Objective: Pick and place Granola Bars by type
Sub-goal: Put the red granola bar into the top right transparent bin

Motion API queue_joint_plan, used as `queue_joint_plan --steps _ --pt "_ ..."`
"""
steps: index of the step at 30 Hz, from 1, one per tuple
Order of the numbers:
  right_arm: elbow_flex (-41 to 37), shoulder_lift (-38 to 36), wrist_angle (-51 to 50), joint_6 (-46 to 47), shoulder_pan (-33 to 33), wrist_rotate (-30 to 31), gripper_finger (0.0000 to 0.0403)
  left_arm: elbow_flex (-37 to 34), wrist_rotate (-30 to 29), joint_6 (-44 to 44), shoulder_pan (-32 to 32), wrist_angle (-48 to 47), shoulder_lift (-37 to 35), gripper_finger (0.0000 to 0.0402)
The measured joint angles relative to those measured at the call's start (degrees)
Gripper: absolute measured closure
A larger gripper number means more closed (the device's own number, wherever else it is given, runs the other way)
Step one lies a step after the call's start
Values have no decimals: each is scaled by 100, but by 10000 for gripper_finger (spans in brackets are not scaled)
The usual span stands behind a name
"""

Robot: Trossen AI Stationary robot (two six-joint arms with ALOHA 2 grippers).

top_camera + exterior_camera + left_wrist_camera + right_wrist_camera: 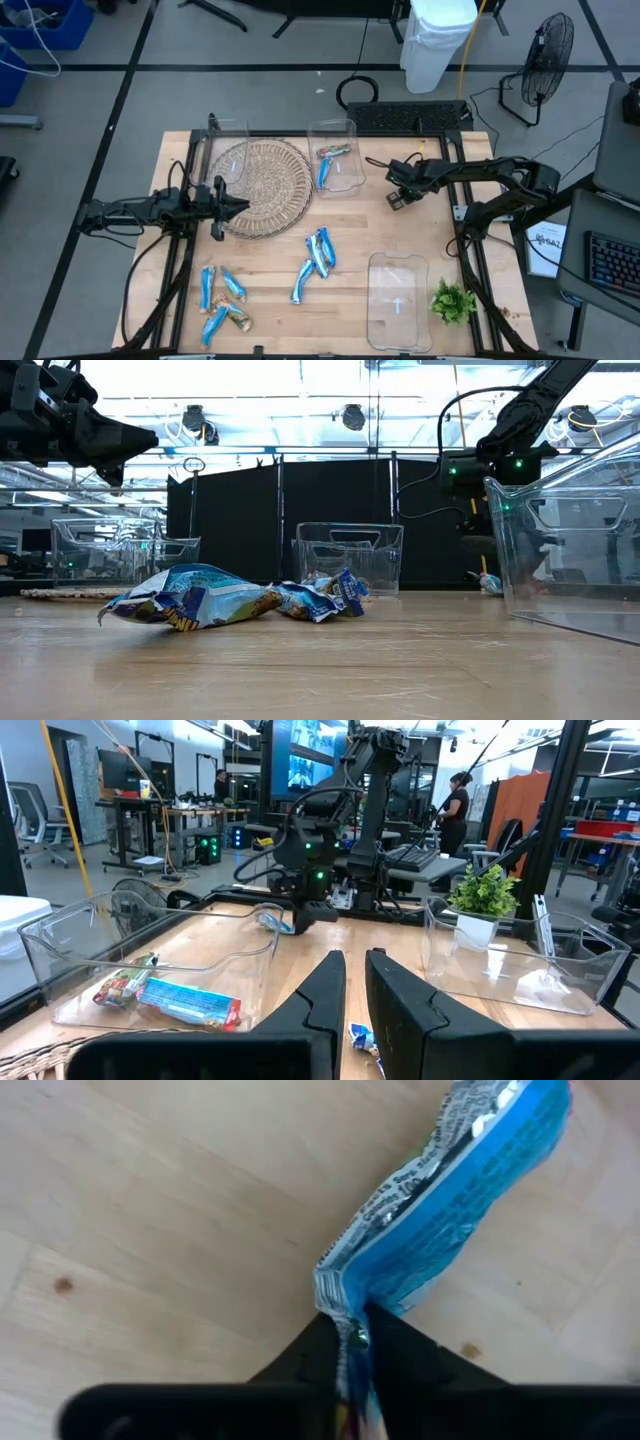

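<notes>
My right gripper (398, 198) stands at the far right of the table, beside the far clear bin (350, 128), pointing steeply down and shut on a blue granola bar (455, 1210). That bin holds two bars (330, 162), one blue and one brownish. More blue bars lie in the middle of the table (318, 256) and several at the near left (220, 300). My left gripper (242, 206) waits shut and level over the wicker tray (258, 185), holding nothing. My right gripper pinches the crimped end seal (338, 1292) of the blue bar's wrapper between its two fingers. The fingers come from above, slanting steeply down. The bar stretches away from the fingertips close over the wood; I cannot tell whether it rests on the table.
An empty clear bin (398, 262) stands at the near right with a green sprig (452, 300) beside it. Another clear bin (228, 135) stands behind the wicker tray. Bare wood lies between the far bin and the middle bars.
</notes>
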Motion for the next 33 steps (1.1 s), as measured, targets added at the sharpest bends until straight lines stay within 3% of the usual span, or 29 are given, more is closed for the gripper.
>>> queue_joint_plan --steps 3,11,33 --pt "-7 4 106 -269 45 171 391 -1 0 0 -1 0 2 353" --pt "-24 -181 637 -763 85 195 394 -1 -2 0 -1 -2 2 353" --pt "-17 -2508 1469 -1971 85 228 398 0 0 1 0 0 1 353"
